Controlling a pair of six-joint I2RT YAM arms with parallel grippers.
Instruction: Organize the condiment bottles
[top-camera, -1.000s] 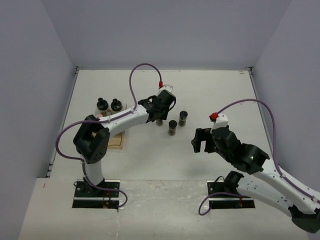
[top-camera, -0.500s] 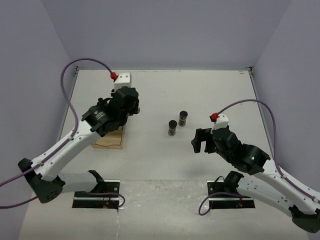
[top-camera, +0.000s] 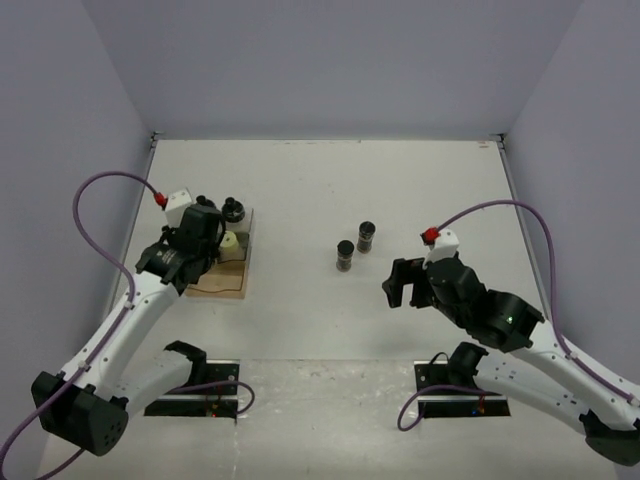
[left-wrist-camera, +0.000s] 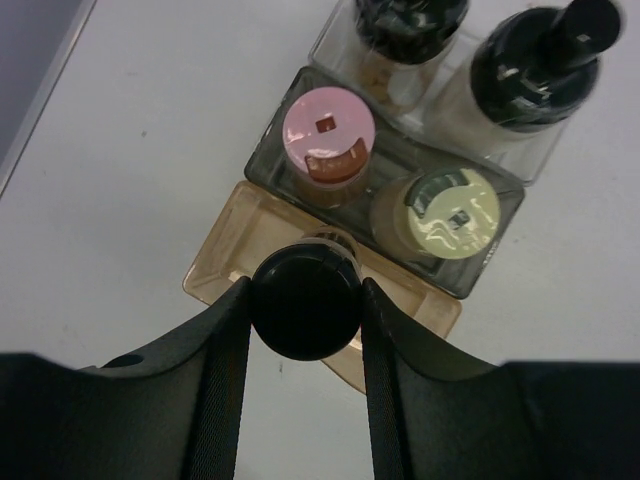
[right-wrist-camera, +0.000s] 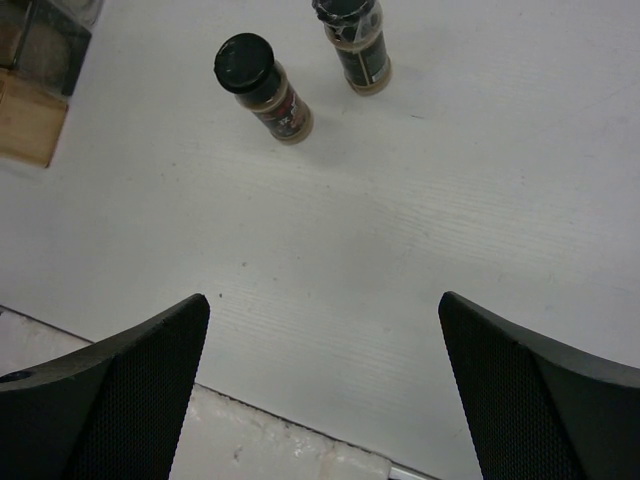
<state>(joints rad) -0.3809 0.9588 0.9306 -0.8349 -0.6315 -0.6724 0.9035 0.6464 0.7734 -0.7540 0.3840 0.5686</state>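
A small clear glass spice jar with a black cap (left-wrist-camera: 305, 312) is clamped between the two dark fingers of the left claw (left-wrist-camera: 303, 290), directly over the amber-tinted front slot of the flat wooden rack with clear compartments (left-wrist-camera: 225, 262). Whether the jar's base touches the slot cannot be told.

Just behind it, in a smoky clear compartment, a pink-lidded jar (left-wrist-camera: 328, 135) and a cream-yellow-lidded jar (left-wrist-camera: 450, 212) stand upright side by side. In the rear compartment are two dark-topped bottles (left-wrist-camera: 540, 60).

Well apart from the rack, near the middle of the white worktop (top-camera: 400, 190), two more black-capped glass jars (right-wrist-camera: 262, 85) stand upright and close together, not touching.

The right claw (right-wrist-camera: 322, 300) hangs above the worktop near that pair with its fingers spread wide and nothing between them.
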